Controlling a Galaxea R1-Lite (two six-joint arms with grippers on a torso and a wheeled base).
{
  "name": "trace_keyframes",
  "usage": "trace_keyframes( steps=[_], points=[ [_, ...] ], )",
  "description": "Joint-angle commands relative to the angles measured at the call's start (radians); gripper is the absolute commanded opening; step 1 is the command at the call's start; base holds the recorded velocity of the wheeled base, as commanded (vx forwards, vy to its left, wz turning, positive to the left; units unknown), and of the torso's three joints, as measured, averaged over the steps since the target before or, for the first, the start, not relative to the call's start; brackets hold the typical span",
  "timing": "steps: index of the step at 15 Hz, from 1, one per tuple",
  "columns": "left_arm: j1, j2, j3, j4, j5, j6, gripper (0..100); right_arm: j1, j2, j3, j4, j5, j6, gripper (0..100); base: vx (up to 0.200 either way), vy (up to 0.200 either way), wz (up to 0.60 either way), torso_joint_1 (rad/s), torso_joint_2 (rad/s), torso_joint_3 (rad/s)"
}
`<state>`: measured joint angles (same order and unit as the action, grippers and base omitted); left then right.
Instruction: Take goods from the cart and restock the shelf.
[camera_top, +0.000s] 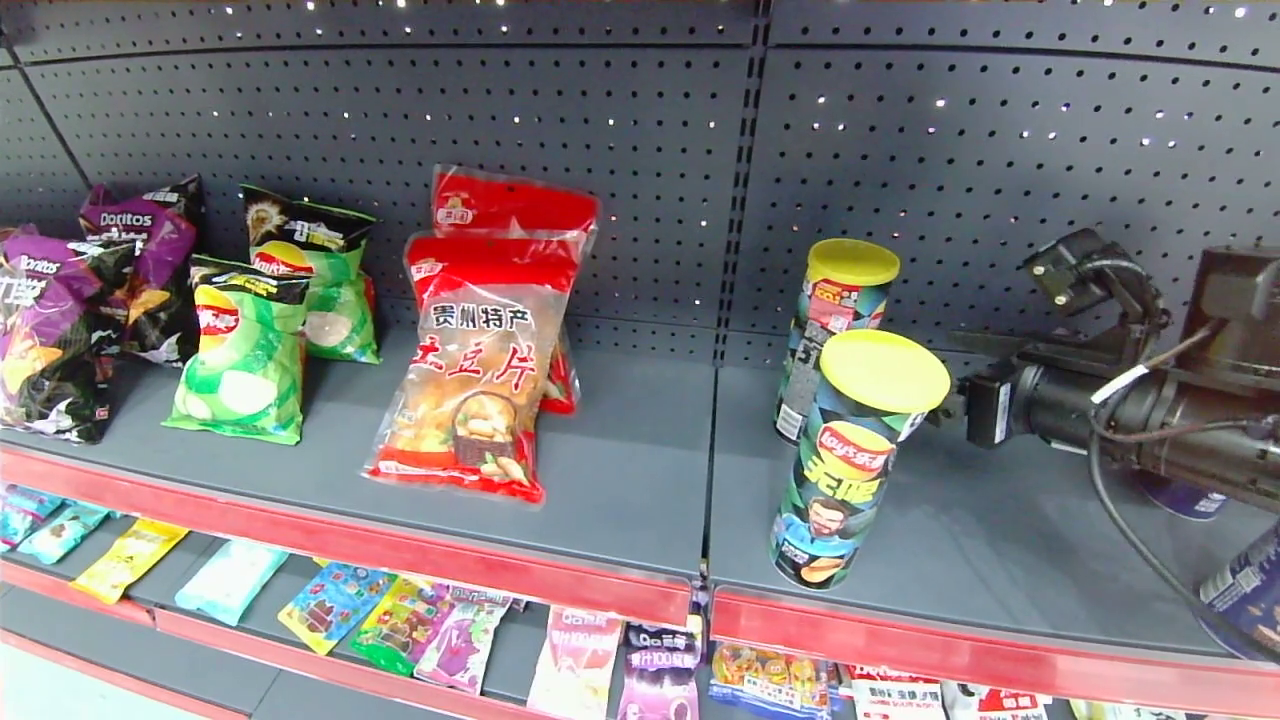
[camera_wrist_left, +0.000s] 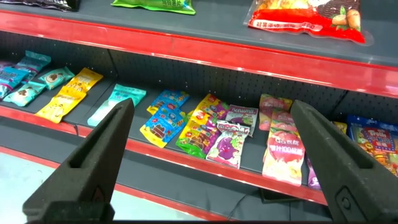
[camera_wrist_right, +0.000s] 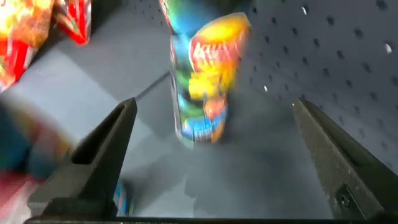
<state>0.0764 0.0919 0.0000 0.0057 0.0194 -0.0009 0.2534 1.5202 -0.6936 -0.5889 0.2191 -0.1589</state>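
Dark pegboard wall (camera_top: 600, 120) behind; pale floor (camera_top: 40, 695) below.

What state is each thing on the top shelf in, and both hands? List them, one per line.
Front can: upright, lid on.
Rear can: upright, lid on.
Front red bag: closed, leaning back on the rear one.
Rear red bag: closed, upright.
Green bags: closed, standing.
Purple bags: closed, standing.
Left hand: open, empty.
Right hand: open, empty.
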Motion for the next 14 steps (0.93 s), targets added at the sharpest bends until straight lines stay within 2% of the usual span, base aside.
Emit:
trace_keyframes(
  steps=[1, 6, 10, 12, 14],
  points=[
    [0.0, 0.002, 0.0, 0.0, 0.001, -0.001, 100, -0.005, -0.161, 0.114, 0.011, -0.014, -0.004, 100, 0.0, 0.0, 0.0, 0.0, 0.0, 0.0],
    [0.0, 0.002, 0.0, 0.0, 0.001, -0.001, 100, 0.0, -0.361, 0.286, 0.014, -0.073, -0.004, 100, 0.0, 0.0, 0.0, 0.0, 0.0, 0.0],
    [0.0, 0.002, 0.0, 0.0, 0.001, -0.001, 100, 0.023, -0.575, 0.407, 0.04, -0.073, 0.006, 100, 0.0, 0.0, 0.0, 0.0, 0.0, 0.0],
    [0.0, 0.002, 0.0, 0.0, 0.001, -0.001, 100, -0.014, -0.738, 0.37, 0.282, -0.073, 0.006, 100, 0.0, 0.0, 0.0, 0.0, 0.0, 0.0],
    [0.0, 0.002, 0.0, 0.0, 0.001, -0.001, 100, 0.004, -0.868, 0.341, 0.488, -0.066, 0.004, 100, 0.0, 0.0, 0.0, 0.0, 0.0, 0.0]
  ],
)
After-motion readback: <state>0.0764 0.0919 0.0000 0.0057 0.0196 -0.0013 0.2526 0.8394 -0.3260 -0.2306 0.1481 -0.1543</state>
